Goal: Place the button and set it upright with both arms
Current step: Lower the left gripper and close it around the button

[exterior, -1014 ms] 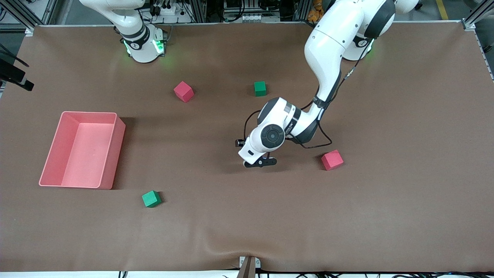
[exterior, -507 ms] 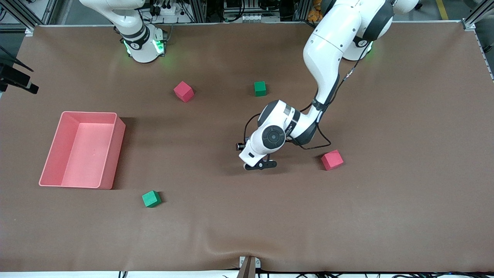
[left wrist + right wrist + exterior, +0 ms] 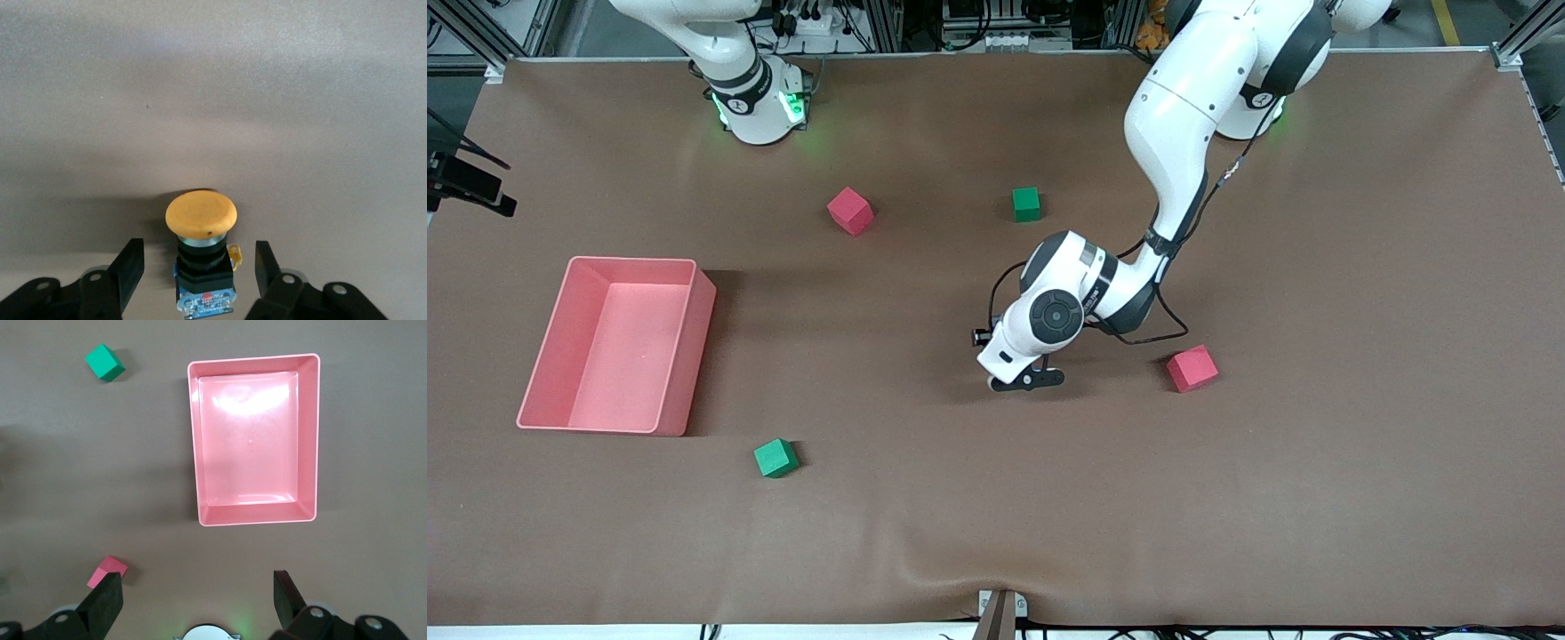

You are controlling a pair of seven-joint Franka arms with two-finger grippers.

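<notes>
While the button (image 3: 200, 217) is sitting between the fingers (image 3: 131, 257) of my left gripper (image 3: 200, 259), I am holding those fingers apart on either side of its black body, with table showing in both gaps, so nothing is being gripped yet. Reading the front view as a clock with twelve toward the bases, my left gripper (image 3: 1032, 378) is working low over the middle of the table (image 3: 1316, 489), a red cube (image 3: 1192, 368) lying at its three o'clock and a green cube (image 3: 1026, 204) at its twelve. My own wrist is covering the button in that view. From the left wrist view it seems to be lying on its side, orange cap pointing away from my palm and blue base toward it, though I am not sure of the tilt.

To do this step well I am aiming the pads at the black body just under the cap, never at the cap's rim, which would be slipping out. I am keeping both gaps even so the button is not being nudged sideways, and keeping the small yellow tab clear of the pad.

My right gripper (image 3: 197, 587) is waiting, fingers wide and holding nothing, high above the pink bin (image 3: 307, 440)
</notes>
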